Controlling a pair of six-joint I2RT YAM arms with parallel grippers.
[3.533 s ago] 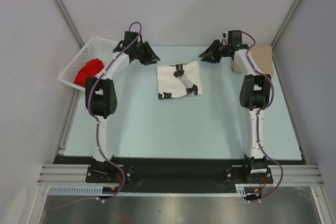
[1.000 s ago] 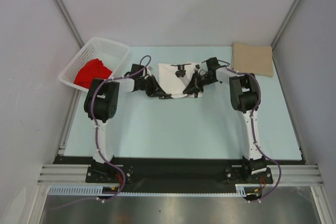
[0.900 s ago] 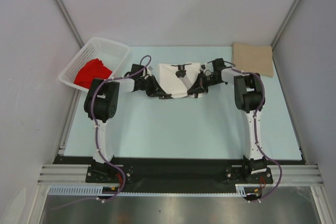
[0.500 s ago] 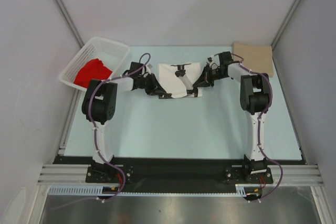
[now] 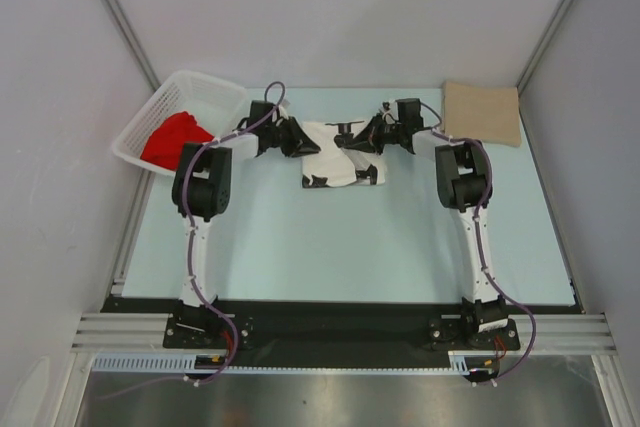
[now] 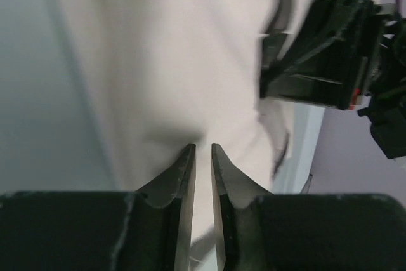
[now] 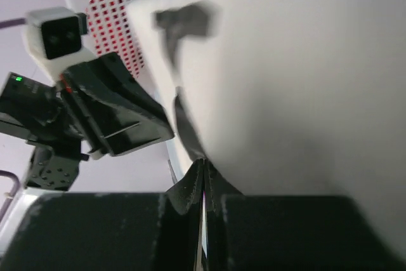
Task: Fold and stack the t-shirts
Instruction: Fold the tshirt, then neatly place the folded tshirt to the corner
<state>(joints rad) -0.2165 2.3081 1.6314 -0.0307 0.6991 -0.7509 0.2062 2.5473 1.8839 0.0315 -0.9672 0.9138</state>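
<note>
The white t-shirt (image 5: 340, 169) with black marks lies at the table's far middle. My left gripper (image 5: 298, 137) is at its left side and my right gripper (image 5: 362, 139) is over its far right part. In the left wrist view the gripper (image 6: 202, 147) has its jaws nearly together with white cloth (image 6: 158, 61) between them. In the right wrist view the gripper (image 7: 204, 162) is shut tight with no cloth between its jaws. The tan t-shirt (image 5: 482, 113) lies flat at the far right. The red t-shirt (image 5: 170, 137) sits crumpled in the basket.
The white lattice basket (image 5: 205, 94) stands at the far left corner, also seen in the right wrist view (image 7: 114, 17). Grey walls and metal posts close in the back and sides. The arm bases sit on the black strip at the near edge.
Both grippers have dropped from above the far corners to the shirt's near corners. They then moved back toward its far edge and closer together, the cloth bunching slightly.
</note>
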